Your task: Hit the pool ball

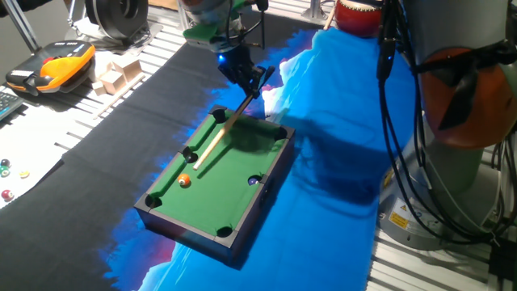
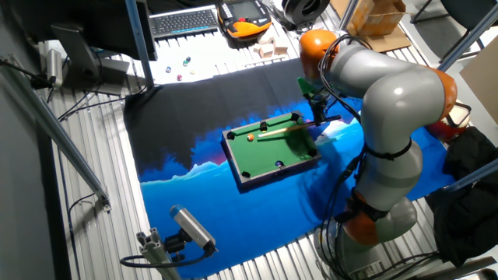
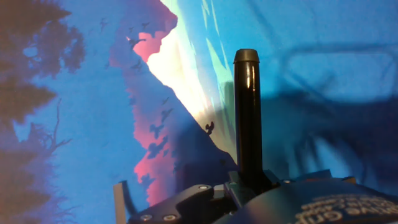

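The mini pool table (image 1: 212, 212) serves as the landmark; it sits on a blue printed cloth (image 1: 323, 194), with a black cloth (image 1: 121, 153) beyond its left long rail. Left of the table, well apart, lie small beads (image 1: 6, 167) on a white sheet and, farther back, an orange-and-black handheld unit (image 1: 50, 66) and pale wooden blocks (image 1: 113, 77). Any writing on these is too small to read.

On the green felt, the pool ball (image 1: 185, 180) rests near the left long rail, toward the table's near end, apart from the pockets; open felt spreads to its right and behind it. The cue stick (image 1: 220, 137) slants over the felt from near the far left corner, its pale tip ending short of the ball, with bare felt between them.

The gripper (image 1: 257, 83) hangs just beyond the table's far end, closed around the cue's dark butt (image 3: 247, 118). Right of the table the blue cloth lies open up to the robot base (image 1: 452, 162), whose yellow label (image 1: 398, 219) is unreadable.
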Robot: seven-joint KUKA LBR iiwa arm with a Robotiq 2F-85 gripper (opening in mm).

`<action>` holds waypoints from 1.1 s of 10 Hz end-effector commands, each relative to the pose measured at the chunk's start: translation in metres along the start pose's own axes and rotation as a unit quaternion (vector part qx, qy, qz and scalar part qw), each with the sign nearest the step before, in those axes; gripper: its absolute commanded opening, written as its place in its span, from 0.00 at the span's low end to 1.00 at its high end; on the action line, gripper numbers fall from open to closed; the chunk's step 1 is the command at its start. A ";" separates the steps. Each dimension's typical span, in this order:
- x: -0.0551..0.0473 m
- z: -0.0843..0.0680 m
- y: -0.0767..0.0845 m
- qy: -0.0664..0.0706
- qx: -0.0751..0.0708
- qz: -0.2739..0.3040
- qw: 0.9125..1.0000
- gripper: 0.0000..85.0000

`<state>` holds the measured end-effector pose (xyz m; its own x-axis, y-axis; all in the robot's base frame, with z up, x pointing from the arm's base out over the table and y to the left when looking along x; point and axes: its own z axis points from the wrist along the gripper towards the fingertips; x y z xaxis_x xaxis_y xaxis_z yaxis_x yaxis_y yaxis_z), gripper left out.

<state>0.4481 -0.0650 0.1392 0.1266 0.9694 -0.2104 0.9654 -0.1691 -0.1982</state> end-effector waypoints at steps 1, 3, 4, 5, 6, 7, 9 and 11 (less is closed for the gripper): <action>0.001 0.000 0.000 -0.003 0.004 0.003 1.000 0.00; 0.003 0.001 -0.001 -0.007 0.011 0.009 1.000 0.00; 0.004 0.001 -0.001 -0.008 0.013 0.010 1.000 0.00; 0.004 0.001 -0.001 -0.008 0.013 0.010 1.000 0.00; 0.005 0.002 -0.001 -0.007 0.013 0.012 1.000 0.00; 0.006 0.002 -0.002 -0.006 0.012 0.014 1.000 0.00; 0.028 0.005 -0.004 -0.010 0.029 0.043 0.999 0.00; 0.047 0.001 -0.011 -0.001 0.024 0.062 0.998 0.00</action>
<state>0.4435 -0.0195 0.1319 0.2471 0.9399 -0.2358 0.9305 -0.2980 -0.2127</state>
